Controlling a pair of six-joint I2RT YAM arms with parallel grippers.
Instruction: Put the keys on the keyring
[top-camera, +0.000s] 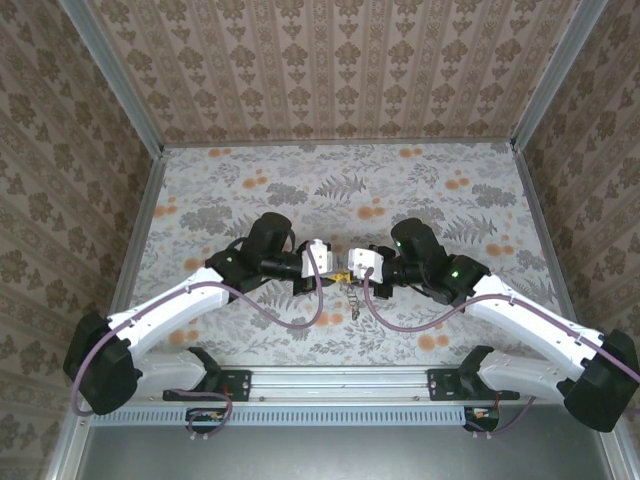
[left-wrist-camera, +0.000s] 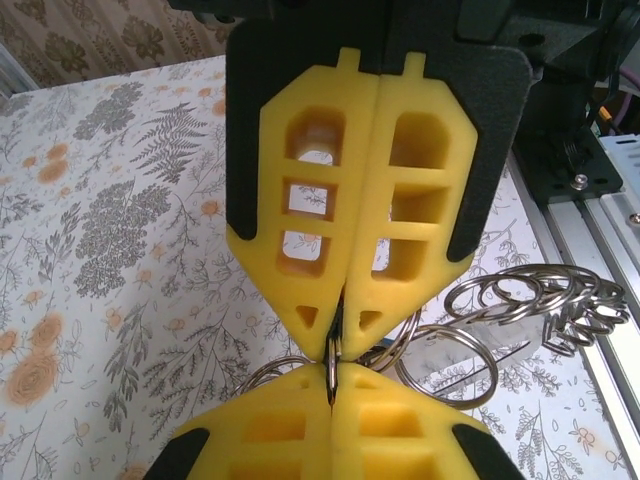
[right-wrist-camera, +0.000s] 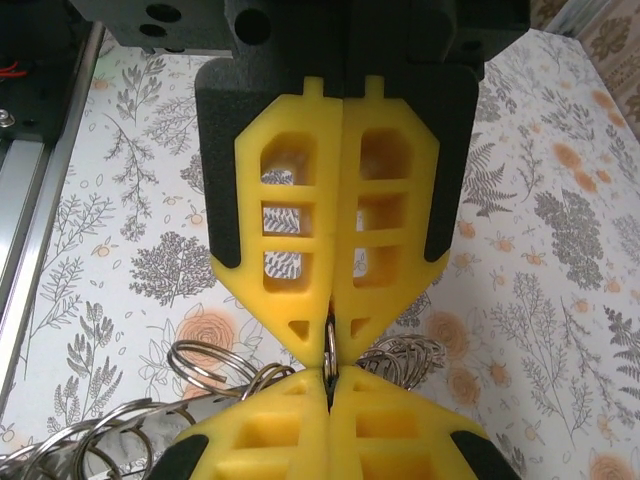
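Observation:
The keyring is a bunch of linked thin metal rings hanging between my two grippers over the floral table. In the top view the left gripper and right gripper meet tip to tip at the table's middle, and the rings dangle below them. In the left wrist view my left gripper is shut on one ring seen edge-on, and the right gripper pinches the same ring from above. The right wrist view mirrors this: right gripper below, left gripper above, rings on both sides. The keys are hidden.
An aluminium rail runs along the near table edge, close to the hanging rings. Purple cables loop under both wrists. Patterned walls enclose the floral tabletop, which is open behind the grippers.

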